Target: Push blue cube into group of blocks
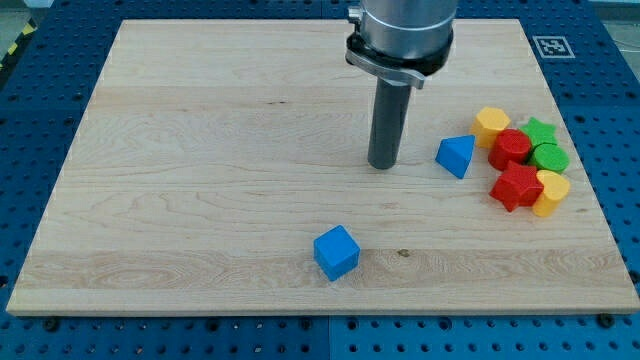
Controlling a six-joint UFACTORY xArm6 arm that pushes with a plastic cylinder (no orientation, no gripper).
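Observation:
The blue cube (336, 252) sits alone on the wooden board (200, 150), near the view's bottom centre. The group of blocks lies at the view's right: a blue triangular block (456, 156), a yellow block (491, 124), a red block (511, 148), a green star (540, 131), a green block (550, 157), a second red block (516, 187) and a second yellow block (550, 192). My tip (383, 165) rests on the board above and to the right of the blue cube, just left of the blue triangular block, touching neither.
The board lies on a blue perforated table (40, 90). A black-and-white marker (550, 46) sits at the board's top right corner. The arm's grey body (402, 35) hangs over the board's top centre.

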